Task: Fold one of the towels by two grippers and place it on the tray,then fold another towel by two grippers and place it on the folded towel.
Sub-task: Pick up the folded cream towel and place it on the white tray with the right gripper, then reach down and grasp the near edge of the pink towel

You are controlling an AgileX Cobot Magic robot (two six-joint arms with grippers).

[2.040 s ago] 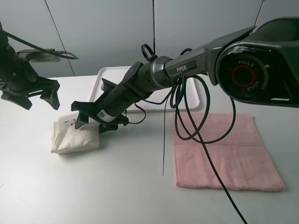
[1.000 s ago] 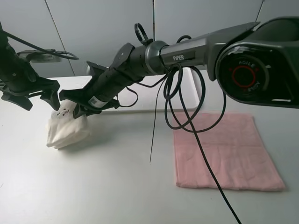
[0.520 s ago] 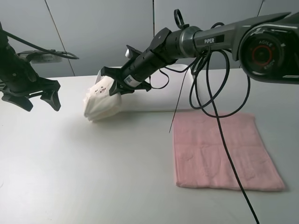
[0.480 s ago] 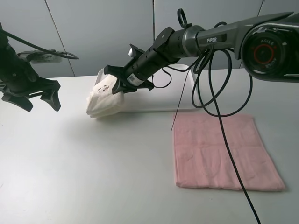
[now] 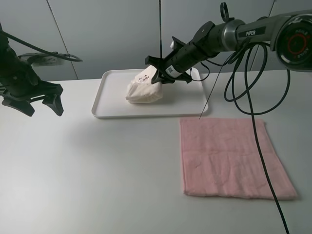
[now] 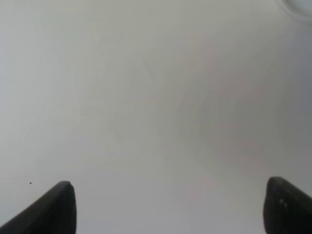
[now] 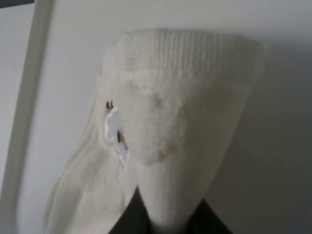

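Right gripper (image 5: 164,74): jaws clenched on one corner of the folded cream towel (image 5: 143,91). The bundle hangs from the jaws, its long axis slanting down and away from the fingertips toward the tray (image 5: 105,111) floor beneath. Whether its lower end touches cannot be told.

Pink towel (image 5: 231,156): flat on the table (image 5: 97,170), well apart from these jaws. A black cable (image 5: 263,161) crosses in front of it.

Left gripper (image 5: 43,101): jaws released wide, nothing between them, bare table beneath, well apart from the tray.
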